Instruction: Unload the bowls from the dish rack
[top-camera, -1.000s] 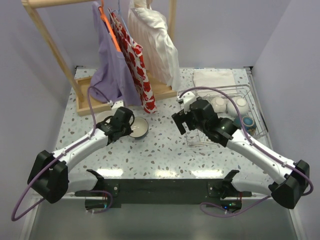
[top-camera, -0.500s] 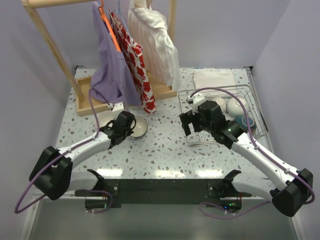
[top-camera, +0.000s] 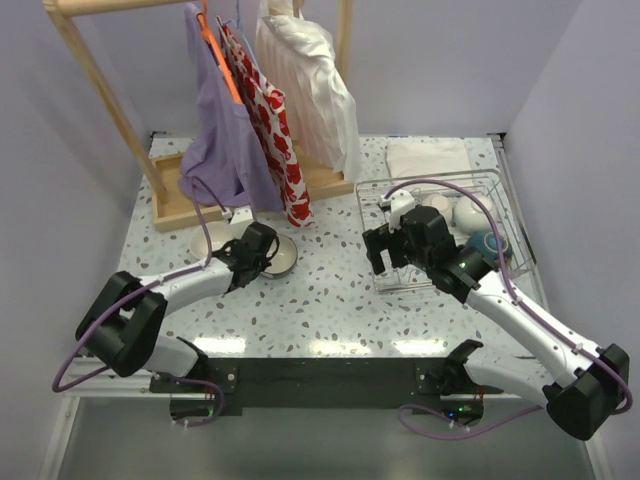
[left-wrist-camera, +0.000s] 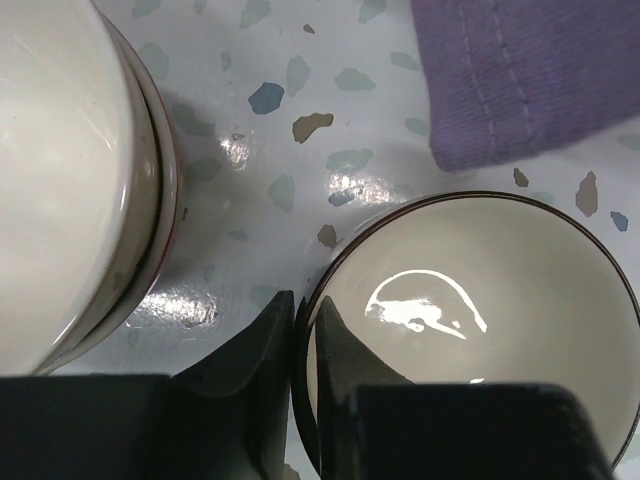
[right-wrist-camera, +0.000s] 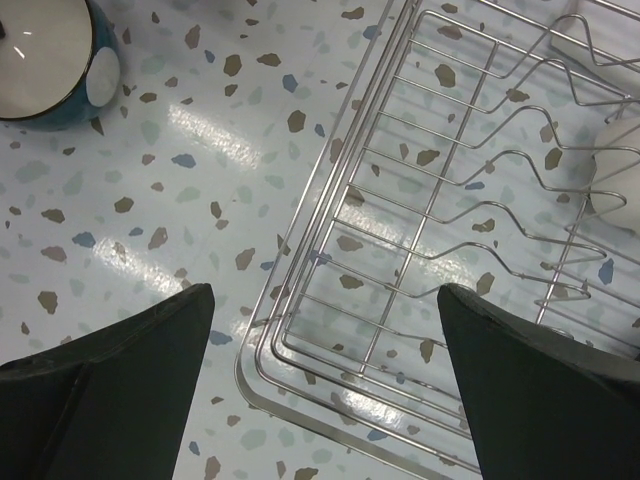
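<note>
Several bowls (top-camera: 470, 213) fill the dish rack (right-wrist-camera: 420, 200) at one o'clock, so our right pincer (right-wrist-camera: 320, 310) gapes above; our left pincer (left-wrist-camera: 300, 340) clamps a cream bowl (left-wrist-camera: 480, 300) by the rim, seating it on the table (left-wrist-camera: 330, 130).

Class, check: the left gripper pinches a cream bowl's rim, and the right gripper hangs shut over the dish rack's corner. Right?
No: the right gripper hangs open over the corner of the dish rack, as the right wrist view shows. The left gripper does pinch the rim of the cream bowl.
</note>
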